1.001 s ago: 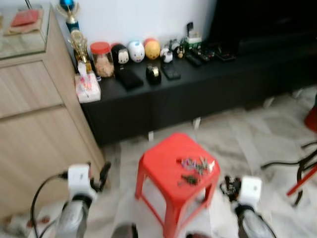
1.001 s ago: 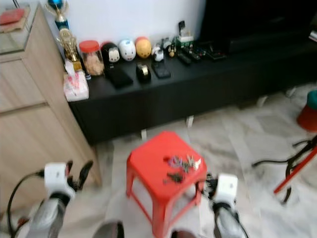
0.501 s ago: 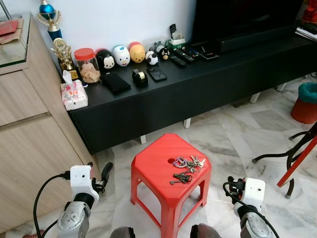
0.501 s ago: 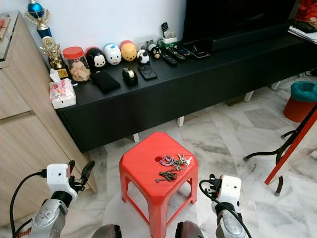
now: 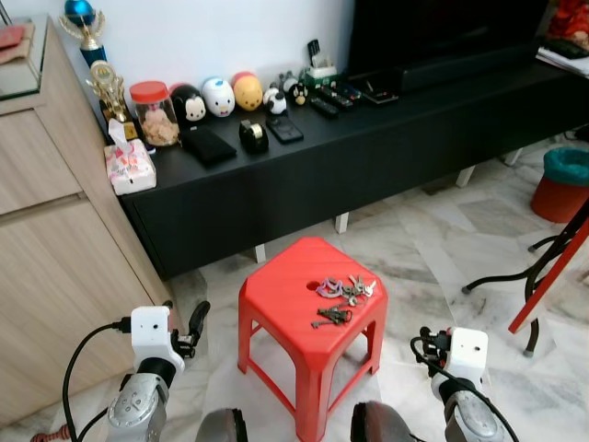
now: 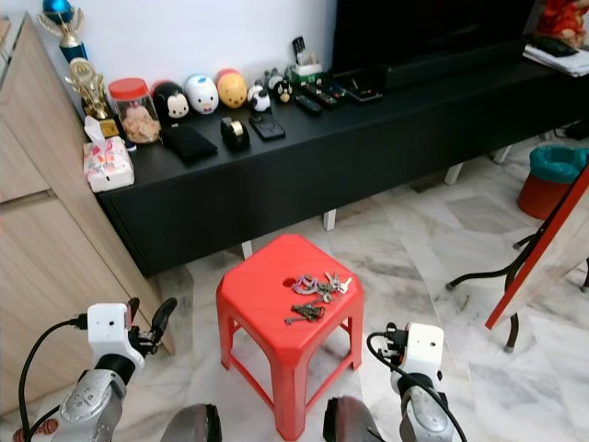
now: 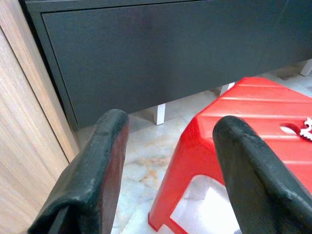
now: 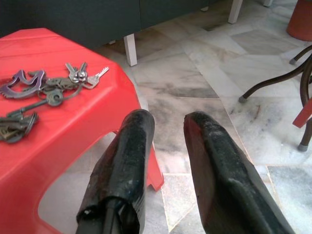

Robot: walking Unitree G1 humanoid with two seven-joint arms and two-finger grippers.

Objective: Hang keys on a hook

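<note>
1. Compared with half a second ago, whole scene is sitting a little differently in the head views: red stool (image 5: pixel 311 308) and black TV console (image 5: pixel 368 157) are appearing slightly higher and leftward. Camera shift, not object movement; keys are lying in the same spot on the stool top.
2. Far left: wooden cabinet (image 5: pixel 55 239) is standing against the console's end, with a trophy (image 5: pixel 103 78) behind its corner.
3. Left gripper (image 5: pixel 193 324) is hovering low beside the cabinet, left of the stool and apart from it. Left wrist view is showing its fingers (image 7: pixel 92 180) spread wide, nothing between them.
4. Console top, left to right: tissue pack (image 5: pixel 129 167), red-lidded jar (image 5: pixel 154 113), a row of round toy figures (image 5: pixel 219 96), tape dispenser (image 5: pixel 252 136), then remotes and small items that are too small to sort out reliably.
5. Centre: stool is standing on the marble floor (image 5: pixel 433 249) in front of the console. Keys (image 5: pixel 342 296) are lying loose on its seat, toward the right half, in two clusters; the farther one is including a purple tag (image 8: pixel 22 81).
6. Right gripper (image 8: pixel 163 131) is hanging just right of the stool, below seat level, not touching the keys. Its fingers (image 8: pixel 131 146) are parted by a narrow gap, gripping nothing.
7. Far right: a dark curved metal leg (image 5: pixel 515 276) with a red bar (image 5: pixel 552 276) is resting on the floor; a teal-and-red bin (image 5: pixel 560 184) is sitting behind.
</note>
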